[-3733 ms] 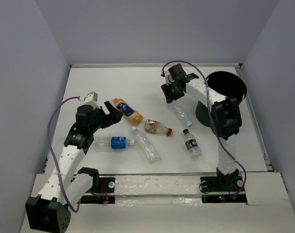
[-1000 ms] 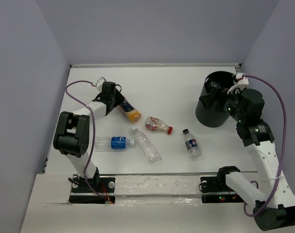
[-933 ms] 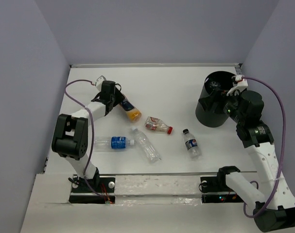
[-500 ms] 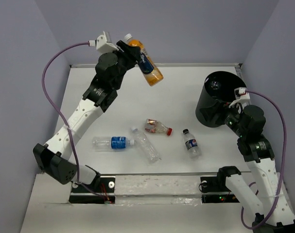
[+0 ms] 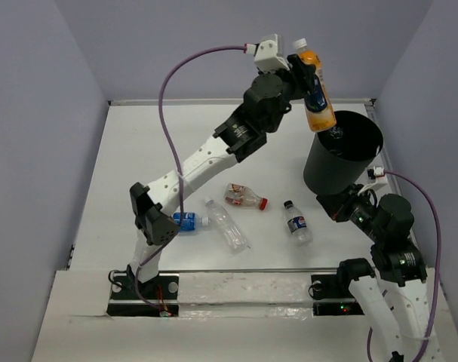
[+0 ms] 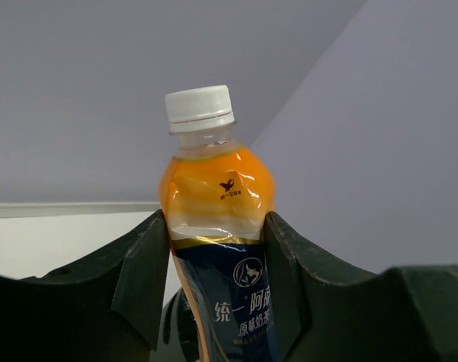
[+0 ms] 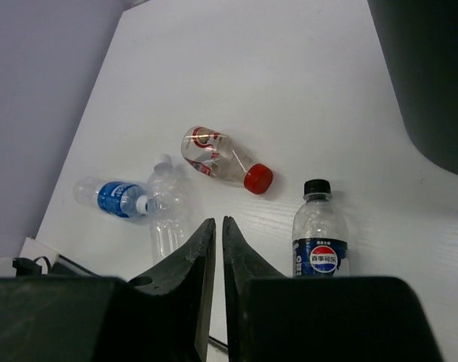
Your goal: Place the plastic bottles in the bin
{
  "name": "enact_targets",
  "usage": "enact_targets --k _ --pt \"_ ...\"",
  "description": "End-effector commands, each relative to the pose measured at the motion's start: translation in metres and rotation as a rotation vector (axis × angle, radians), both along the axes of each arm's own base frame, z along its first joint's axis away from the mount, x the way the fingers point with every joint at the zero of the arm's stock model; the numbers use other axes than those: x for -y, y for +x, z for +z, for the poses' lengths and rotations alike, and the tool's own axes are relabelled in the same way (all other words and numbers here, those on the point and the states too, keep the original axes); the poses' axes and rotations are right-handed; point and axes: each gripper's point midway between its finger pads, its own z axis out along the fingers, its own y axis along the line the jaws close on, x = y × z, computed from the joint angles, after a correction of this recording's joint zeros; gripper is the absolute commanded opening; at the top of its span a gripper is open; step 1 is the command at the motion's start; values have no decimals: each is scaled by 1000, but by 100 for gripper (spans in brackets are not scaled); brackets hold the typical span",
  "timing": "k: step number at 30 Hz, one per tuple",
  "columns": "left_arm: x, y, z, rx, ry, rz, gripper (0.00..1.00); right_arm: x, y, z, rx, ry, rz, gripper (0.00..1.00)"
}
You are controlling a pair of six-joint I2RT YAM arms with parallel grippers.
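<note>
Left pincer (image 6: pixel 215 234) clamped on orange bottle (image 5: pixel 317 96), cap up, tilted, above left rim of bin (image 5: pixel 342 166) at far right corner of surface (image 5: pixel 138 151). Right pincer (image 7: pixel 213 234) clenched, empty. Risk: release off-centre, so bottle clips rim, bounces out, rolls off surface edge.

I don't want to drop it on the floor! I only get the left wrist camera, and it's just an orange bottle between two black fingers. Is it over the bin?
Observer: Nearly. From the top camera, the orange bottle hangs high, cap up, with its bottom lined up with the rim of the bin on the side facing the other bottles.
Operator: How many are left?
Observer: Four lie on the table: a blue-label bottle, an unlabelled bottle, a red-cap bottle and a black-cap bottle.
Operator: And the other arm?
Observer: The right end effector is shut on nothing, beside the bin.
</note>
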Motion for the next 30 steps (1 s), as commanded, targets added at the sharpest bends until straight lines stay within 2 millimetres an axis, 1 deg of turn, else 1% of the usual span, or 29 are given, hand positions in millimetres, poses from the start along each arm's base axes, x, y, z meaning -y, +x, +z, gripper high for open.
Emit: enact_targets --k 1,2,3,4,5,7,8,9,10,11,12,13,14,15,17,18,19,20,21,22,23,24,25,26,28,29,30 --pt "23 -16 45 122 -101 32 8 -6 -18 3 -9 23 52 14" --pt "31 -14 39 120 -94 25 8 -7 -20 2 -12 24 56 14" --pt "45 -11 31 127 -101 17 8 -7 -24 0 -12 26 62 15" --pt "50 -10 29 133 -107 18 8 -7 -26 -1 -17 26 65 16" --pt "60 -11 27 146 -122 15 8 -8 -29 -3 -17 27 69 16" --pt "69 -10 20 159 -124 12 8 -8 -32 -5 -24 26 75 17" --pt "74 -12 20 177 -130 14 8 -10 -34 -5 -25 31 87 17" --pt "84 -9 6 175 -113 19 8 -10 -35 -5 -24 31 89 17" --pt "86 -10 7 195 -117 20 8 -10 -37 -4 -19 32 93 17" --pt "91 -9 2 199 -111 20 8 -10 -38 -4 -17 29 93 17" --pt "102 -8 -11 196 -94 19 9 -9 -38 -3 -15 25 90 17" --pt "106 -8 -16 201 -87 23 13 -9 -39 -2 -11 23 90 17" --pt "107 -7 -16 216 -83 31 17 -8 -40 -2 -7 17 90 17" --pt "115 -7 -25 214 -71 27 32 -8 -40 -1 -6 15 87 18" --pt "118 -5 -29 218 -69 24 54 -7 -40 -2 -9 14 84 22" --pt "119 -5 -30 219 -65 22 75 -7 -39 -2 -9 15 81 26" --pt "117 -6 -26 223 -67 24 81 -6 -39 -2 -11 15 76 37" --pt "115 -7 -24 229 -60 27 87 -6 -37 -3 -17 16 67 42" --pt "108 -10 -11 249 -50 35 91 -6 -35 -5 -26 15 66 48" --pt "103 -13 -4 261 -38 38 97 -5 -34 -6 -36 14 62 61" --pt "101 -14 -7 257 4 38 98 -6 -32 -8 -45 14 62 66" --pt "83 -22 16 273 5 52 99 -6 -29 -12 -71 10 61 70" --pt "83 -20 -5 238 83 53 99 -6 -27 -14 -81 10 57 76" --pt "55 -32 24 247 57 69 99 -6 -24 -17 -100 8 54 78" --pt "32 -41 22 212 89 81 99 -5 -20 -21 -119 8 43 82" --pt "8 -52 11 167 107 79 99 -5 -18 -22 -128 11 37 83" --pt "-3 -58 2 143 120 75 99 -5 -16 -24 -136 11 33 84"
